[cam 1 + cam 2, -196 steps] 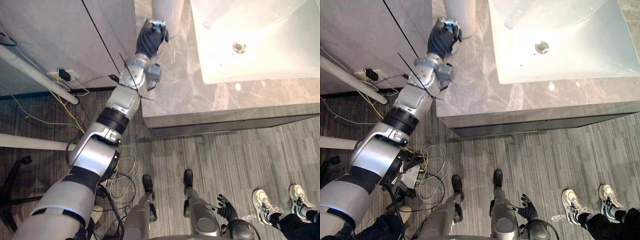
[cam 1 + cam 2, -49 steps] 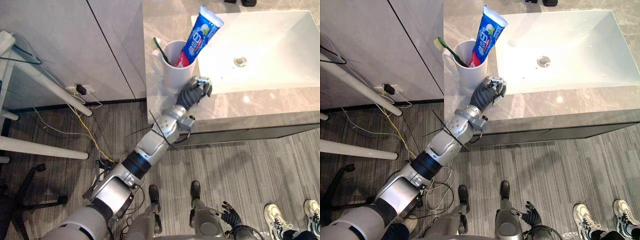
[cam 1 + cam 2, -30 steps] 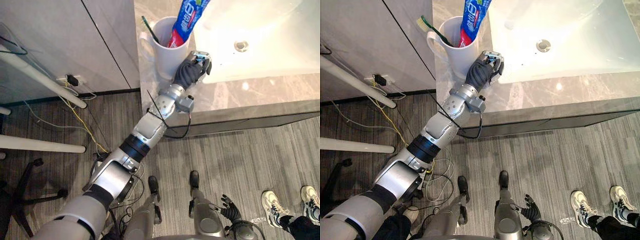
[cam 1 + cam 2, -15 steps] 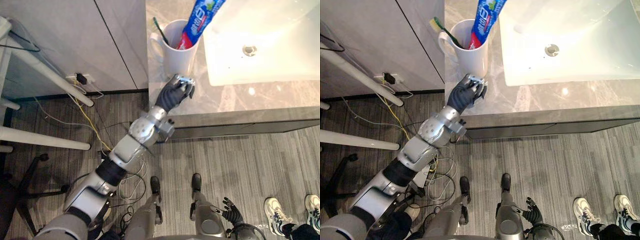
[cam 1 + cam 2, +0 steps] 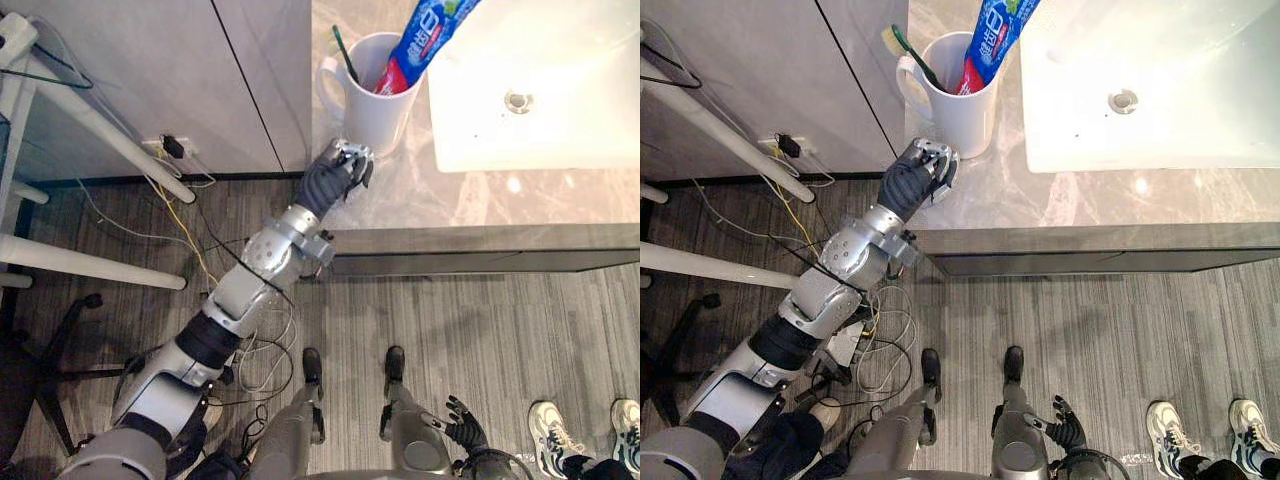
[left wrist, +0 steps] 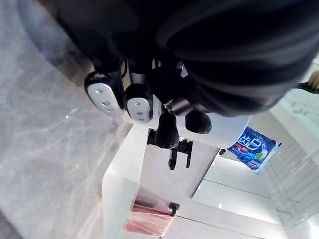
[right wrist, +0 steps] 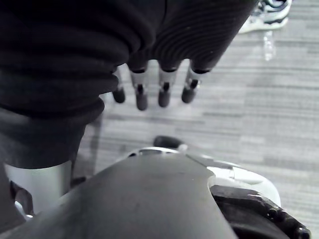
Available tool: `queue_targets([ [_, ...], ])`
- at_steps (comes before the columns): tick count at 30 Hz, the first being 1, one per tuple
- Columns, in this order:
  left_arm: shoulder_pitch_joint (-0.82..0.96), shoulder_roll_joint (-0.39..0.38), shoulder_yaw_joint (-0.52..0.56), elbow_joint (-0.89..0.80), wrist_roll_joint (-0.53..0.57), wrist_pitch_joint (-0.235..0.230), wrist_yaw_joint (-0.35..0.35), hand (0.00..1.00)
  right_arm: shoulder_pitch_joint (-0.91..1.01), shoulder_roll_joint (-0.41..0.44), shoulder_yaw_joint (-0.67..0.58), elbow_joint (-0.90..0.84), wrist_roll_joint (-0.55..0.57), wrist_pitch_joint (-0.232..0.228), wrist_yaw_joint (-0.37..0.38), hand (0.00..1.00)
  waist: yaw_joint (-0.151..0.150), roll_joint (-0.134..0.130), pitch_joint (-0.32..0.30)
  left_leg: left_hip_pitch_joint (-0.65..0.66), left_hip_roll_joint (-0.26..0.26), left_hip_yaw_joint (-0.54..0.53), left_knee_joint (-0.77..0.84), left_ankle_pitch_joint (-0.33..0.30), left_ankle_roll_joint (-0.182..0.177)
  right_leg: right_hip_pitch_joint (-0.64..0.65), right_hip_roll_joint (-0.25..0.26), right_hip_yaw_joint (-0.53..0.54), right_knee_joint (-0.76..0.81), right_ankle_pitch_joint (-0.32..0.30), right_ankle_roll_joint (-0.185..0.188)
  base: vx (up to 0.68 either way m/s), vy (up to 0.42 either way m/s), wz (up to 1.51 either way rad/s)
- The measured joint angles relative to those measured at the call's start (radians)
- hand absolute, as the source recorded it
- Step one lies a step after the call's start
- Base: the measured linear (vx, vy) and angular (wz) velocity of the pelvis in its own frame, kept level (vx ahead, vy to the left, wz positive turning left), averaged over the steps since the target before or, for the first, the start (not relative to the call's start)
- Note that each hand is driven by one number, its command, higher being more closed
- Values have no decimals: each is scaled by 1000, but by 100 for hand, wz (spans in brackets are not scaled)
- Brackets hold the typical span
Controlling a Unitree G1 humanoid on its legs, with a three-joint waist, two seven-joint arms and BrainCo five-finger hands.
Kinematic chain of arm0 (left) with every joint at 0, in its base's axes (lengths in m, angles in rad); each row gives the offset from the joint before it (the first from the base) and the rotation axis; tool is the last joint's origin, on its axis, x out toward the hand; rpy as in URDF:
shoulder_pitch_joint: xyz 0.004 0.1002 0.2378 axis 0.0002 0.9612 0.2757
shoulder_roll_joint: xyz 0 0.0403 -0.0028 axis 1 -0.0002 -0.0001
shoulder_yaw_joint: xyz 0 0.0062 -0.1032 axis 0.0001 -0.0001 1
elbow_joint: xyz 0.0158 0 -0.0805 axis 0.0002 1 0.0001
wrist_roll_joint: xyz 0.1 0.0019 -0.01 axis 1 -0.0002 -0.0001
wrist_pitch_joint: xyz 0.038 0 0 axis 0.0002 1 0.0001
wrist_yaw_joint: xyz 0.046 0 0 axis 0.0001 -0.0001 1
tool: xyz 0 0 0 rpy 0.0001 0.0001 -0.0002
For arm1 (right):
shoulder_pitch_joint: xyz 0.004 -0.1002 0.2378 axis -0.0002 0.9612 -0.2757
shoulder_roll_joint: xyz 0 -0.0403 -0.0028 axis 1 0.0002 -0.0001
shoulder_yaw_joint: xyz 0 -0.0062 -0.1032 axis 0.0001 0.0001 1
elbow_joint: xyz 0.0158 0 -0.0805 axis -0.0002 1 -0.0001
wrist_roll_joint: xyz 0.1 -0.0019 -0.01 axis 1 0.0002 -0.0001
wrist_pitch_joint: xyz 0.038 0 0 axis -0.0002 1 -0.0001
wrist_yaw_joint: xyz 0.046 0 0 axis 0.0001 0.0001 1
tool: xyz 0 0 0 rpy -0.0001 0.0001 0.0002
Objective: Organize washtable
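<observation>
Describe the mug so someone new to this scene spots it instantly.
Start at the grey marble counter with the white sink set in it. Left of the sink, by the counter's left edge, stands a white handled mug. It holds a green toothbrush and a blue toothpaste tube leaning toward the sink.

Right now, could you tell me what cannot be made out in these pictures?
The toothpaste tube: top cut off by the eye views' upper edge.
The sink: far side cut off by the same edge.
Whether the left hand touches the mug: its dark cover hides the contact, eye views.
</observation>
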Motion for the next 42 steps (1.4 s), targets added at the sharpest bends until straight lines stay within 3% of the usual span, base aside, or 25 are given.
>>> queue_targets([
  [8,-78,-20,-10,73,-24,-8,15,100,0,-1,3,-4,2,0,0,0,-4,-3,1,-15,0,0,5,0,0,-16,0,2,6,0,0,0,0,0],
  [28,-405,-64,32,387,-65,-28,85,100,-10,9,22,-24,2,3,-1,0,-19,-40,33,-47,-6,1,18,3,3,-45,-2,6,4,12,-3,-12,1,0],
  [33,-640,-32,72,645,-87,-28,125,100,-28,6,35,-45,6,3,1,0,-29,-54,82,-56,-8,18,17,7,9,-60,-10,24,2,24,1,-20,12,-8],
  [37,-698,13,108,682,-114,-31,131,100,-44,7,42,-54,5,3,6,0,-48,-61,103,-64,-12,24,18,7,9,-67,-13,33,-6,30,3,11,11,-7],
  [42,-728,13,113,700,-144,-32,147,100,-43,5,42,-58,8,7,5,0,-47,-60,105,-73,-11,25,23,7,9,-78,-12,40,-5,31,2,11,-2,-4],
])
